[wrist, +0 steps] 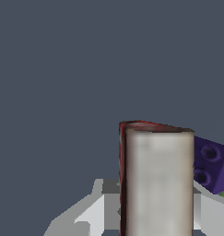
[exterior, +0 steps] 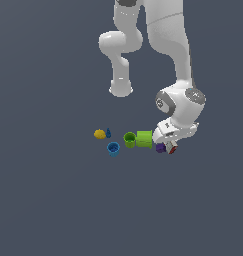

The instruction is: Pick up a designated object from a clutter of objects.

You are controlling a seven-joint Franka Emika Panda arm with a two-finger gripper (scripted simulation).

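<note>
The red and white box (exterior: 172,148) lies at the exterior view's right end of the clutter, next to the purple piece (exterior: 160,147). My gripper (exterior: 169,145) is down at floor level around the box. In the wrist view the box (wrist: 157,179) shows a grey-white face with a red edge and stands between my fingers (wrist: 104,203), which press against both of its sides. The purple piece (wrist: 210,163) sits just beside it. I cannot tell whether the box is off the floor.
A lime green cup (exterior: 144,138) lies on its side close to the gripper, beside a darker green cup (exterior: 129,139). A blue cup (exterior: 113,148), a blue cone (exterior: 108,132) and a yellow lump (exterior: 99,134) lie further toward the exterior view's left.
</note>
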